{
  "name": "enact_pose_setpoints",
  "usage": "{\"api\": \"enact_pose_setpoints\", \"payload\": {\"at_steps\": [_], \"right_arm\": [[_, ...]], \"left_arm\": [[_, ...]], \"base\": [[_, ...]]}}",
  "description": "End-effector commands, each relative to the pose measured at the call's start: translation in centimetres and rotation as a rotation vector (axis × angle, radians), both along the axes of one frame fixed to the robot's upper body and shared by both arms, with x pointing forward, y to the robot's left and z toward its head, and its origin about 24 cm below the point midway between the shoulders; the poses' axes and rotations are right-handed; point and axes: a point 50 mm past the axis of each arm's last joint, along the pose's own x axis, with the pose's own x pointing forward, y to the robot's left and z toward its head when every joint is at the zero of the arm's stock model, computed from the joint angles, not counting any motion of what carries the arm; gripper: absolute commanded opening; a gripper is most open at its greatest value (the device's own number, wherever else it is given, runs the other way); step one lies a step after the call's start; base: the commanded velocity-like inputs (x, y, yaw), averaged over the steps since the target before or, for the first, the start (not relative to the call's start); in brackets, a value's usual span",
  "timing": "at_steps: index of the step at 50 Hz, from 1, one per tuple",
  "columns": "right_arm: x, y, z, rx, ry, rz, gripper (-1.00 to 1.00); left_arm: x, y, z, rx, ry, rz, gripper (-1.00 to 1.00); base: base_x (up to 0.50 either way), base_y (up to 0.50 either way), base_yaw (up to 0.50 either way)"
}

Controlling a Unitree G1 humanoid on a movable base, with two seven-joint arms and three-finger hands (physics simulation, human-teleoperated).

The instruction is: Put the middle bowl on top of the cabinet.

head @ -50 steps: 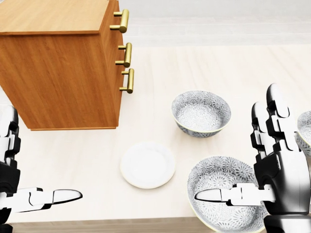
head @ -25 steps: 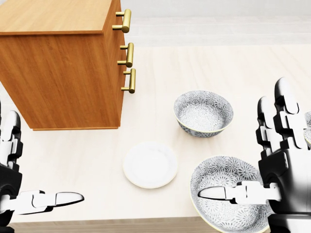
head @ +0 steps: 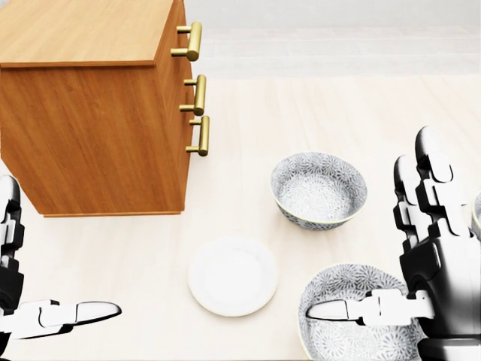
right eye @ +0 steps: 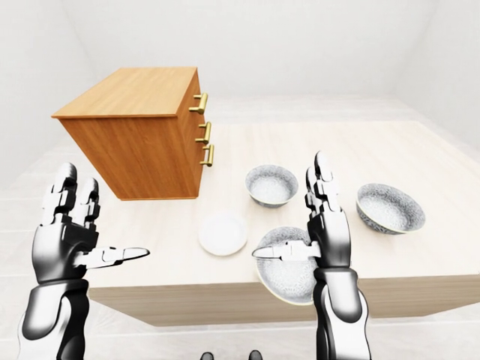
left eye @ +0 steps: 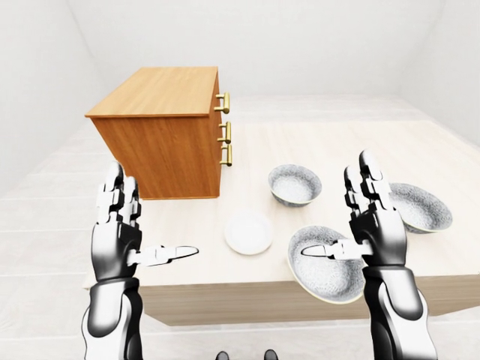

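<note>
We are holding our left hand (left eye: pixel 116 241) up at the near left, fingers spread apart and gripping nothing. Behind it the wooden cabinet (left eye: pixel 161 139) is standing on the table (left eye: pixel 352 142), its brass handles (head: pixel 197 94) facing right. A white plate (head: pixel 232 276) is lying near it, with a patterned bowl (head: pixel 319 189) farther right. The middle bowl (left eye: pixel 330 274) is sitting at the table's near edge, and the thumb of our right hand (left eye: pixel 379 232), splayed and empty, is crossing it in view. The third bowl (right eye: pixel 390 208) is resting at the right.
</note>
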Motion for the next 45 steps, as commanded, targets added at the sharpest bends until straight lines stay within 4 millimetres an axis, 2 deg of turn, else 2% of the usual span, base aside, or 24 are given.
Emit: {"api": "enact_pose_setpoints", "payload": {"at_steps": [1, 15, 26, 34, 45], "right_arm": [[-0.33, 0.02, 0.11, -0.025, -0.001, 0.008, 1.0], [-0.51, -0.18, 0.43, -0.012, -0.018, 0.004, 1.0], [-0.73, -0.34, 0.29, -0.012, -0.01, -0.002, 1.0], [-0.41, -0.39, 0.0, -0.003, 0.001, -0.003, 1.0], [-0.4, -0.56, 0.02, 0.0, 0.0, -0.009, 1.0]], "left_arm": [[-0.24, 0.22, 0.35, 0.005, -0.015, 0.008, 1.0], [-0.73, 0.15, 0.64, 0.019, -0.024, 0.004, 1.0], [-0.55, 0.07, 0.14, 0.016, -0.002, -0.002, 1.0], [-0.49, 0.14, -0.02, 0.017, 0.006, 0.0, 1.0], [-0.46, 0.08, -0.04, 0.022, 0.008, -0.003, 1.0]], "base": [[0.5, 0.0, 0.0], [0.4, 0.0, 0.0], [0.02, 0.0, 0.0], [0.0, 0.41, 0.0], [0.0, 0.0, 0.0]]}}
